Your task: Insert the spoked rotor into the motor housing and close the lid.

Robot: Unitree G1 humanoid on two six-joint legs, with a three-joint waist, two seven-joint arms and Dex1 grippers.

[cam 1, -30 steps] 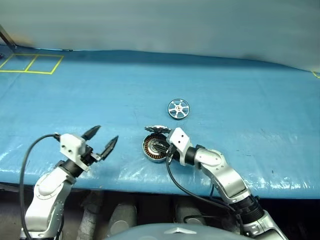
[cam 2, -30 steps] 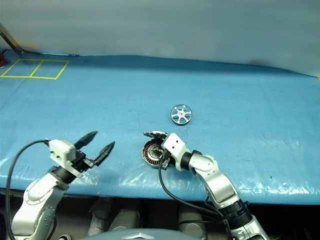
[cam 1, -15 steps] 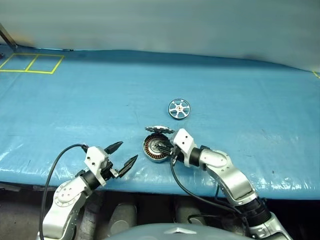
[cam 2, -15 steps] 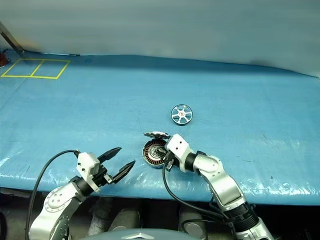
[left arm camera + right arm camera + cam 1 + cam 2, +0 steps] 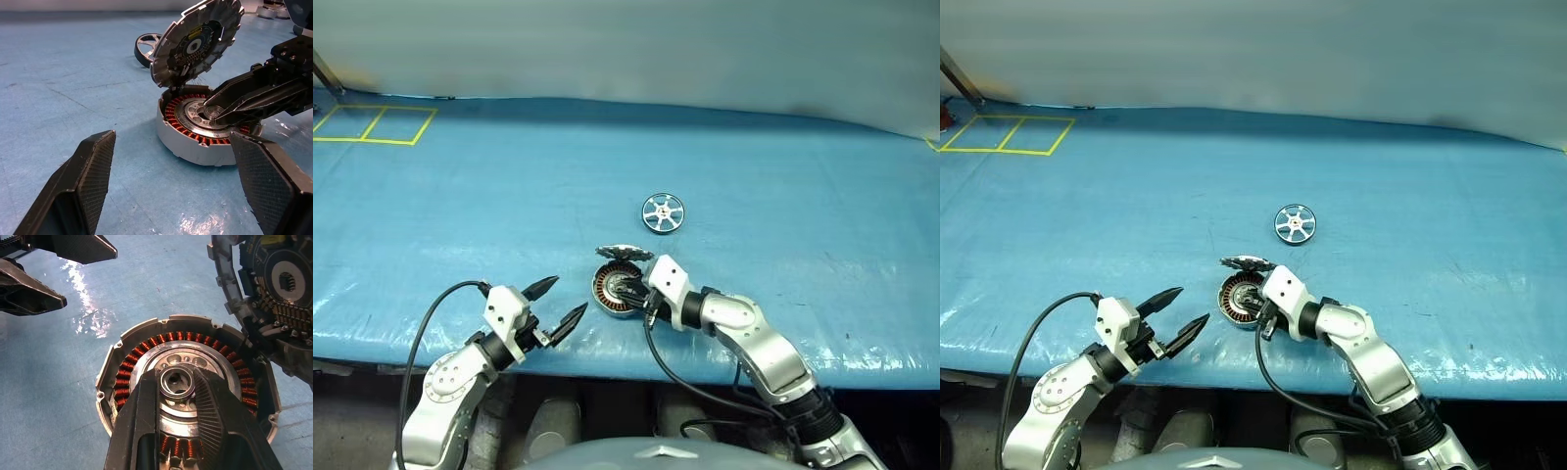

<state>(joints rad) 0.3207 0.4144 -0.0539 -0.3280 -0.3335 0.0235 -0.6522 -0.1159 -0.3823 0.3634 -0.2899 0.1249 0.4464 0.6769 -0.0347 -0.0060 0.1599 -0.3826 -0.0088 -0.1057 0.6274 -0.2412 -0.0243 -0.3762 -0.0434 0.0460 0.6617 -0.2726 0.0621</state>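
So the motor housing (image 5: 619, 292) sits flat on the blue bench (image 5: 754, 176) near the front edge, open side up, copper windings in a ring around the centre. Its lid (image 5: 195, 39) is swung up on the hinge at the far rim, tilted back with the inner face toward the robot. The spoked rotor (image 5: 663, 212) lies flat further back and a bit to the right, well apart from the housing. The right gripper (image 5: 177, 382) reaches in from the right, angled down, its jaws nearly together on the small ring at the housing's hub. The left gripper (image 5: 558, 304) hangs low at the front bench edge just left of the housing, about level, pointing right toward it with jaws wide apart and nothing in them. Compared with a second ago, the left arm has dropped and moved closer to the housing; the right one hasn't really budged.
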